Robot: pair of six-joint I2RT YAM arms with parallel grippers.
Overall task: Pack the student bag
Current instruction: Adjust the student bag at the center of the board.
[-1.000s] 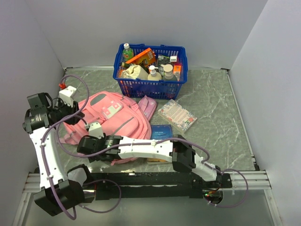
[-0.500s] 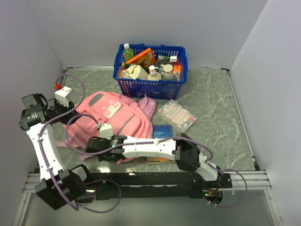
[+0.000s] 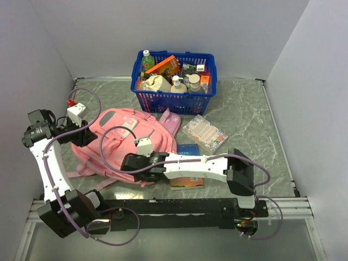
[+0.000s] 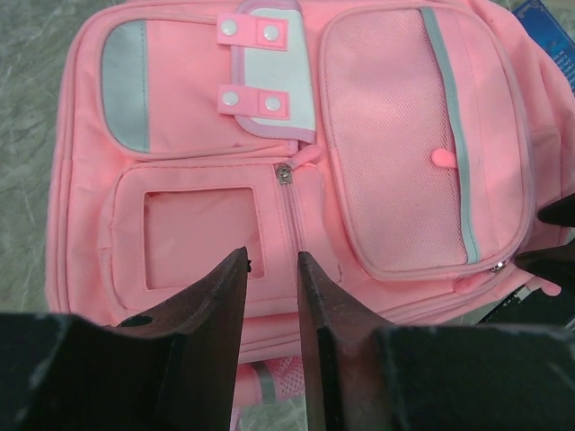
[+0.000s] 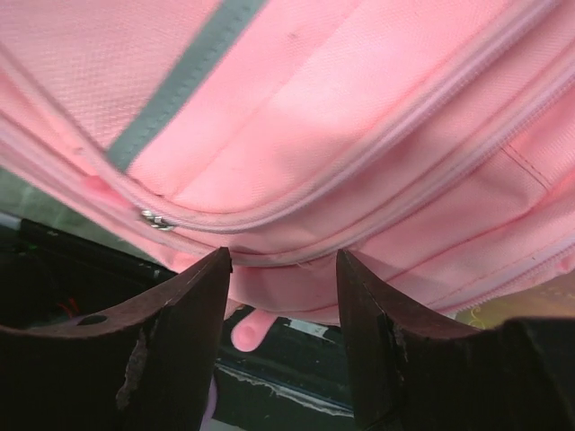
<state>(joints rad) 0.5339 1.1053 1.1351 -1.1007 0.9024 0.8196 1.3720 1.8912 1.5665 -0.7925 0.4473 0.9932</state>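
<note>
From above, the student bag [image 3: 130,136] lay front-up at the table's [image 3: 250,119] left. A small pink case [image 3: 171,120] was just beside its far corner, with a blue basket [image 3: 169,100] beyond and a floral pouch [image 3: 204,132] and blue book [image 3: 186,151] to the right. The right arm crossed the bag's near edge, hiding part of the book.

The left wrist view showed the left gripper [image 4: 272,256] narrowly parted over the bag's front; any hold was unclear.

The right wrist view showed the right gripper [image 5: 283,256] wider apart, with the bag's zipped edge across its tips; whether it gripped was unclear.

Student bag [image 3: 114,128] lies flat; left gripper [image 3: 82,135] at left edge, right gripper [image 3: 124,162] at near edge.
</note>
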